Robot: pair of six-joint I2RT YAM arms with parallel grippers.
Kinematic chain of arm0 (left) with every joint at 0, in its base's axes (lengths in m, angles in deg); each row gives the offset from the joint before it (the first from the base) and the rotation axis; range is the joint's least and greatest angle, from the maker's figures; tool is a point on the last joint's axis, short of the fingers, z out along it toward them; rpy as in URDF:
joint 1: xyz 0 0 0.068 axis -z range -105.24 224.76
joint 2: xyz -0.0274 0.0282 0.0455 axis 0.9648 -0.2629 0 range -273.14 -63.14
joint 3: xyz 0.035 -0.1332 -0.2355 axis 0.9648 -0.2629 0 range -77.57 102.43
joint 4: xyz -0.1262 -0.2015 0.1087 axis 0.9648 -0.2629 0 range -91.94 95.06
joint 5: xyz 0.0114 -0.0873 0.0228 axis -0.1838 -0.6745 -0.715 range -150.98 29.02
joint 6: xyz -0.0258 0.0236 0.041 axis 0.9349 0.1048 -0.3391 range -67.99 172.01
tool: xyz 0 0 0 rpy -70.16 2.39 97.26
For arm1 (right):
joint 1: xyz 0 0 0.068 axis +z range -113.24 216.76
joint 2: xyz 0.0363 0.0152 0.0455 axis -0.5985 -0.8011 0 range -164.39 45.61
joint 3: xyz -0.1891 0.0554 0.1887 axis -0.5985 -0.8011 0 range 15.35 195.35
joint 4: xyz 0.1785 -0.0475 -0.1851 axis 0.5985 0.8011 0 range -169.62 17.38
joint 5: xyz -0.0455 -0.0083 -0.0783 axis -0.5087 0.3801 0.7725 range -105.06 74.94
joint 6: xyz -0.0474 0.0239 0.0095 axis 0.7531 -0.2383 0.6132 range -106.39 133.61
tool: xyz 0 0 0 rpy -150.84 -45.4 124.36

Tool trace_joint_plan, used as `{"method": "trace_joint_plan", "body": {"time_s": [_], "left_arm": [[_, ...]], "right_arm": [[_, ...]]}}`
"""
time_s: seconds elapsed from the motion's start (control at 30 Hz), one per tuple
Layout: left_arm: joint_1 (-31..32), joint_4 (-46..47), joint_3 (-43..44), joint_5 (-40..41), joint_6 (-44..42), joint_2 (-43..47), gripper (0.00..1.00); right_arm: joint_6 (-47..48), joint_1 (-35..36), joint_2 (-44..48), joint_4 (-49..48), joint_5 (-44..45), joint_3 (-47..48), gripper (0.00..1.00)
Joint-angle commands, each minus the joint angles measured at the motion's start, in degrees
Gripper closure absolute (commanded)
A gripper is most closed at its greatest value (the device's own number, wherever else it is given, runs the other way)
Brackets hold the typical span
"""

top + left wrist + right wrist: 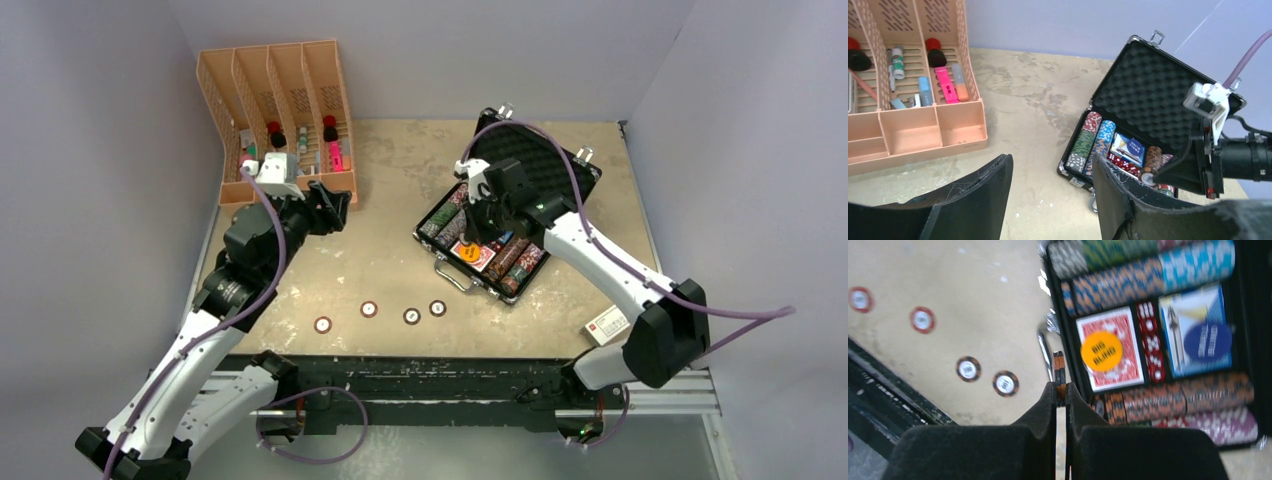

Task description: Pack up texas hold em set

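Grey walls [430,50] box in a scuffed tan table [400,265]. Right gripper [1060,390], fingers pressed nearly together, pinches orange chips [1060,369] edge-on at the open case's [1148,85] front edge, with four loose chips [968,369] on the table to its left. Left gripper [1050,167] hangs spread wide, empty, the rack [933,125] ahead-left of it.

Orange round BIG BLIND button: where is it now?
The orange button lies on the red-backed card deck in the open black briefcase, right side of the top view, between chip rows.
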Motion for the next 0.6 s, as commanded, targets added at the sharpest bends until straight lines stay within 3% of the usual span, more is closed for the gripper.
{"method": "trace_joint_plan", "body": {"time_s": [0.0, 0.3, 0.57], "left_arm": [[-0.1, 1.6, -0.7, 3.8, -0.5, -0.3, 0.41], [-0.1, 0.1, -0.4, 4.7, -0.5, -0.3, 0.41], [-0.1, 0.3, -0.8, 4.9, -0.8, -0.7, 0.41]], "right_arm": [[-8.0, 0.0, -2.0, 11.6, 12.1, 3.1, 1.00], [-12.1, 0.1, -8.0, 17.1, 18.9, 4.6, 1.00], [-10.8, 0.8, -8.5, 17.7, 17.7, 4.0, 1.00]]}}
